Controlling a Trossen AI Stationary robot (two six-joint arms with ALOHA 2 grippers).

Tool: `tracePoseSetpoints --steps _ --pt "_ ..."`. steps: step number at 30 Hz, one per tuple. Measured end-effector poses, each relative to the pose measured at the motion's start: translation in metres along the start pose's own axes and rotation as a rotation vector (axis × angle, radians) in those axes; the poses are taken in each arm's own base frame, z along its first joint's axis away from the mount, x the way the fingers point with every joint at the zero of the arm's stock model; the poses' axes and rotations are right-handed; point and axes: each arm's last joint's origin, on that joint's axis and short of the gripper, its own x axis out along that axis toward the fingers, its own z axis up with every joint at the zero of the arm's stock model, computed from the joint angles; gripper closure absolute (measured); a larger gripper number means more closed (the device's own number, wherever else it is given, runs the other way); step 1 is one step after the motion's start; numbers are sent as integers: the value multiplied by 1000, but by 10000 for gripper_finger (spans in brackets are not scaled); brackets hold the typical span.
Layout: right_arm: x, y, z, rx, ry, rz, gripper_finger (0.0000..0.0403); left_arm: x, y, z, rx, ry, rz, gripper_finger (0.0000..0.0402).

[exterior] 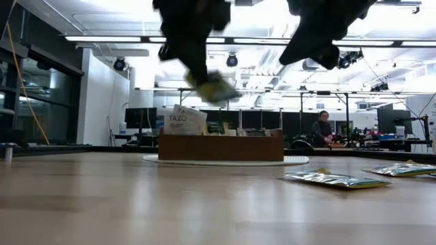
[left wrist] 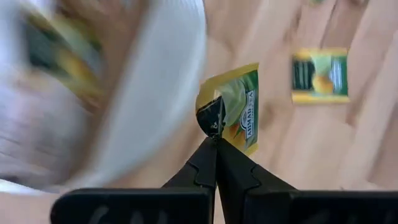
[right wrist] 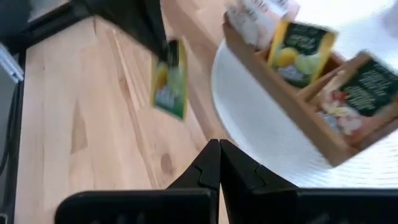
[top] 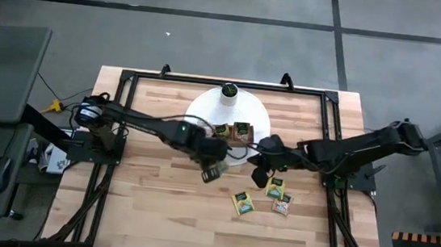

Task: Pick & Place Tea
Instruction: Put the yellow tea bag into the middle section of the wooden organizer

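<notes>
My left gripper (top: 213,170) is clenched on one corner of a green tea sachet (left wrist: 236,109), which hangs in the air just off the rim of the white round plate (top: 263,121) near the middle of the worktop (top: 156,206). My right gripper (top: 259,176) hovers close by with its fingers pressed together on nothing. Three more sachets (top: 243,203) lie flat on the wood toward the near right part of the worktop.

The hold is only a pinch at one corner, so I judge the sachet could swing, twist or slip out if I move fast, and it may catch on the wall of the wooden tray (right wrist: 292,106) and fold instead of sliding into a compartment. The compartments already hold upright sachets, which a careless entry could knock over. My two grippers are near each other, so a sideways sweep risks a bump.

Open room lies along the near edge and toward the left side of the worktop.
</notes>
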Motion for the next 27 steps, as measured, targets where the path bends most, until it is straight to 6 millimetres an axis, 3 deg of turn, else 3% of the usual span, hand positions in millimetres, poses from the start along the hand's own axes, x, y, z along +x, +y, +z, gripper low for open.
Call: tracePoseSetpoints --steps 4,10,16,27 --pt "-6 -2 0 -5 -3 -16 402 -25 9 29 88 -61 119 401" --pt "-5 -2 0 -5 -4 -20 402 -35 45 59 53 -31 236 401" --pt "-5 -3 0 -9 -5 -28 402 -20 67 74 41 0 255 401" --pt "-6 -4 -1 -26 1 -46 402 34 69 77 93 95 303 401"
